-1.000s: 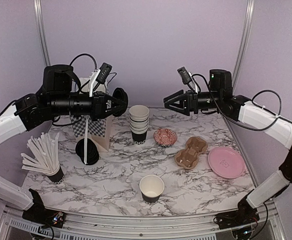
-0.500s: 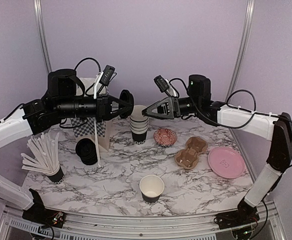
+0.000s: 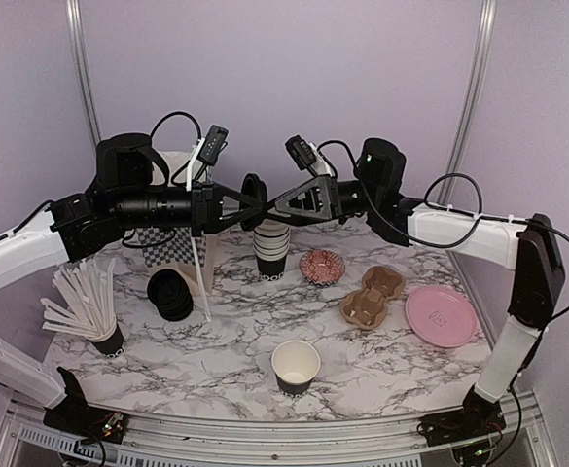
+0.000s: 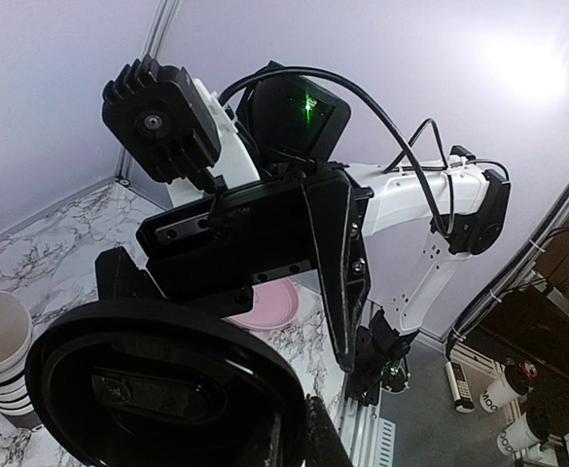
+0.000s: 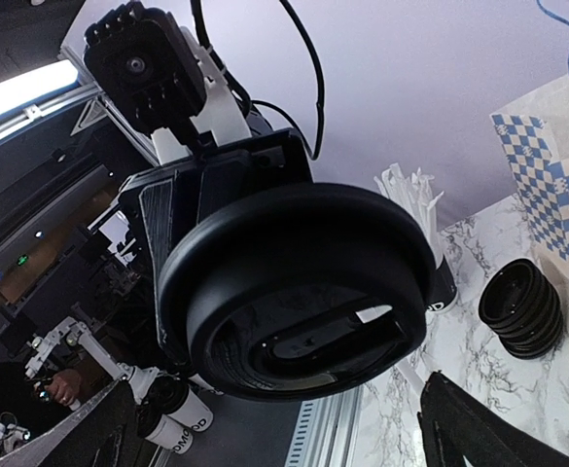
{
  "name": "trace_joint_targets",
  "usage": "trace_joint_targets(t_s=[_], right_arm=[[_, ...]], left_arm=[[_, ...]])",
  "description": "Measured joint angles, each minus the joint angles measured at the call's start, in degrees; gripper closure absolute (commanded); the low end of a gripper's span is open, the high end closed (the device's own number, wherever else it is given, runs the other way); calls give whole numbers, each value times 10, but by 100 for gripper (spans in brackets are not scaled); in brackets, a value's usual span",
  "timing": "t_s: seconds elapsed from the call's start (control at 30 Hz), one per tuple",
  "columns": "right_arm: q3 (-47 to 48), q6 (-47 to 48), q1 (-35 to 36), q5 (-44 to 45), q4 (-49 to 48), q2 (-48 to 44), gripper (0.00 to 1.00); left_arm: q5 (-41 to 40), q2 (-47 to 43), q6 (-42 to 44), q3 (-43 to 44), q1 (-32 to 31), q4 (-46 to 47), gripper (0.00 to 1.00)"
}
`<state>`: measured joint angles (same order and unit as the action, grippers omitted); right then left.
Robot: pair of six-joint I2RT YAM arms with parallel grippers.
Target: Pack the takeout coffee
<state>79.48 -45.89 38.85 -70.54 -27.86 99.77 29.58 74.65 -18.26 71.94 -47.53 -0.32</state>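
The takeout coffee cup (image 3: pixel 296 367), small and black with a white inside, stands open-topped near the front of the table. High above the table my left gripper (image 3: pixel 248 202) is shut on the rim of a black plastic lid (image 3: pixel 256 201), held on edge. That lid (image 4: pixel 167 389) fills the lower left of the left wrist view. My right gripper (image 3: pixel 276 207) is open and points left, its tips just at the lid. In the right wrist view the lid (image 5: pixel 299 287) sits centred ahead of the spread fingers (image 5: pixel 479 428).
A stack of white-rimmed cups (image 3: pixel 270 241) stands under the two grippers. A checkered paper bag (image 3: pixel 182 248), a stack of black lids (image 3: pixel 170 294) and a cup of straws (image 3: pixel 85 306) are at the left. A red dish (image 3: pixel 322 265), a cardboard carrier (image 3: pixel 372 295) and a pink plate (image 3: pixel 440 314) lie at the right.
My right arm has swung left across the table to the lid and its jaws have spread wider. My left arm has carried the lid a little to the right.
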Motion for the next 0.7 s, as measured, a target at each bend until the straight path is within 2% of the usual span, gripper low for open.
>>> trace_joint_targets(t_s=[0.43,0.7], right_arm=[[8,-35,3,-1,-32,20,1],[14,-48,3,-3,-47,23,13]], left_arm=[[12,0,-9,0,-2,1,91],[17,16,-8,0,-2,3,90]])
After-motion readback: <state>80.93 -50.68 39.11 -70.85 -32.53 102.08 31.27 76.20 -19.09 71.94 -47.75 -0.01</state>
